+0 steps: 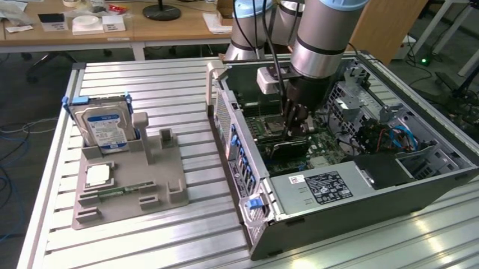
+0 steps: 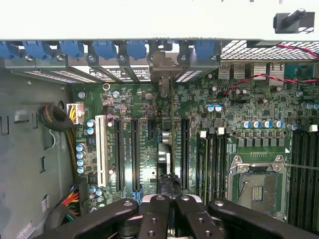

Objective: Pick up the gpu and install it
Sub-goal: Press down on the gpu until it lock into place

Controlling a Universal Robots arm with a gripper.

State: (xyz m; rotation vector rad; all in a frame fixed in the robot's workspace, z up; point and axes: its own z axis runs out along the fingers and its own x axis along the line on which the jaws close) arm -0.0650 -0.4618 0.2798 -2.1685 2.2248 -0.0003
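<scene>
The gpu (image 1: 289, 148) stands on edge inside the open computer case (image 1: 247, 168), low over the green motherboard (image 2: 199, 114). In the wrist view the gpu (image 2: 168, 149) appears edge-on as a thin strip between the black expansion slots. Its silver-grey end bracket (image 2: 162, 67) sits against the row of rear slot covers. My gripper (image 1: 294, 129) reaches straight down into the case from above the card. The gripper (image 2: 170, 201) has its two black fingers (image 2: 154, 216) drawn close together just above the card's upper edge.
A grey fixture tray (image 1: 161, 199) on the exterior view's left holds a silver hard drive (image 1: 105, 126), a processor chip (image 1: 98, 175) and a green memory stick (image 1: 116, 191). The power supply (image 1: 322, 188) fills the case's near end. An empty processor socket (image 2: 256, 185) lies beside the slots.
</scene>
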